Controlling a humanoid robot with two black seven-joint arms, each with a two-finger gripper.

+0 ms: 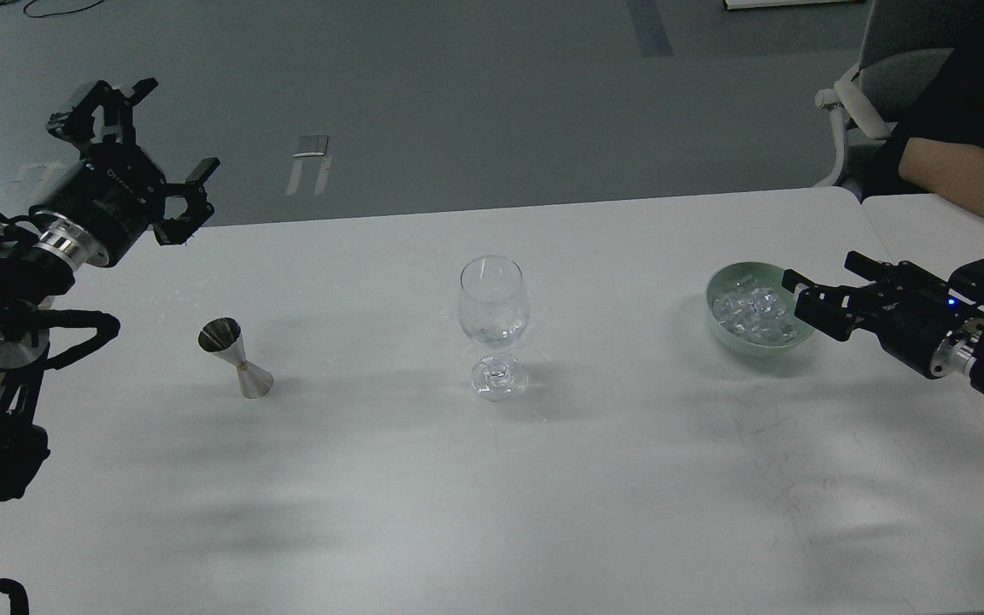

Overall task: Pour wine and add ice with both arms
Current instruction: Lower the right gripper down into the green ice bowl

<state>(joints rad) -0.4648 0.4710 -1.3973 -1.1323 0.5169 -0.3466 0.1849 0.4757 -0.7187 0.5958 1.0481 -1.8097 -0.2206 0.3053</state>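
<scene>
Right hand (802,299) sits at the green bowl's (717,320) rim, fingers parted and empty, placed to reach the ice (752,312) heaped inside. Left hand (150,145) hovers wide above the jigger (236,357) (untouched); the glass (494,325) stands mid-table (492,495).

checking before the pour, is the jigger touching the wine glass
Apart. The head view shows bare table between the jigger and the wine glass.
</scene>
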